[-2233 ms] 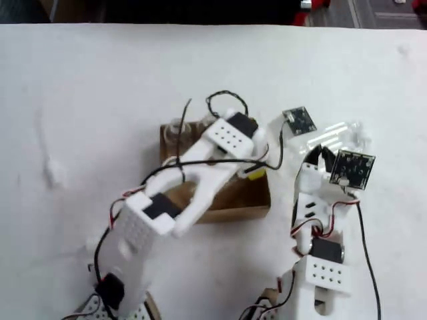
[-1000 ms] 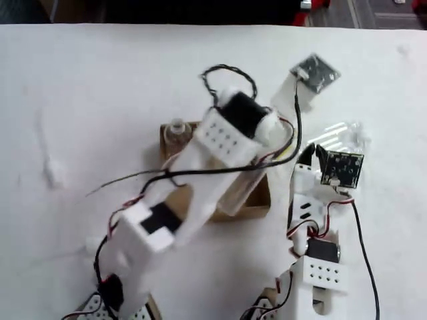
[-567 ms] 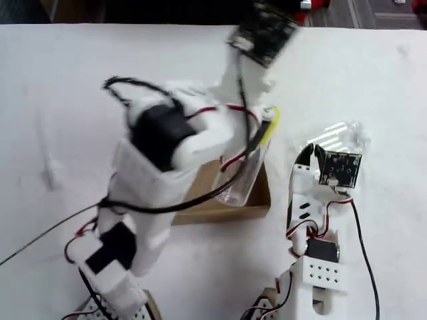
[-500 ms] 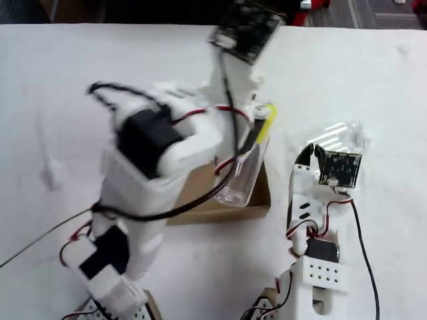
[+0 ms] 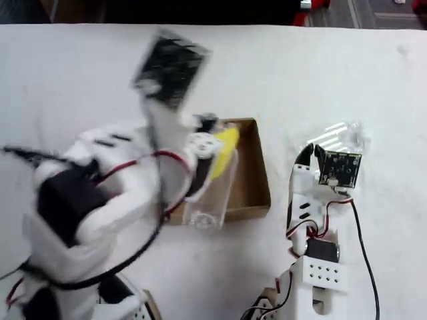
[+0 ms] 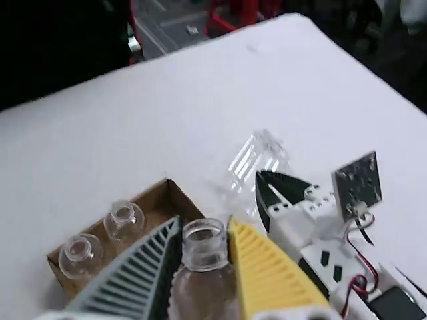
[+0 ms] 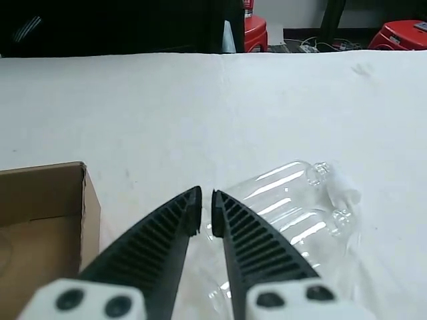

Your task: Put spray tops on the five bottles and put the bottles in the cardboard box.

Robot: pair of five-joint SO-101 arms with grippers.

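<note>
"Which stood nearest?"

"The left gripper (image 6: 203,228). Its grey and yellow fingers were pinched around the neck of a clear bottle (image 6: 202,250), whose mouth was open. In the high view the arm was lifted up, and the bottle hung tilted across the near wall of the cardboard box (image 5: 257,193)."

"And inside the box?"

"A second bottle (image 6: 124,218) and a third bottle (image 6: 79,251) stood upright, side by side, in one corner, both with open necks."

"What about the right gripper (image 7: 205,200)?"

"It was low over the white table (image 5: 80,87), beside the box and apart from it. Its black fingers were pressed almost together, with nothing between them."

"Anything farther off?"

"Just past its tips, the loose bottles (image 7: 283,190), two of them, lay on their sides on the table, touching each other. Their necks pointed away from the box. I could not tell whether the fingertips touched them."
</note>
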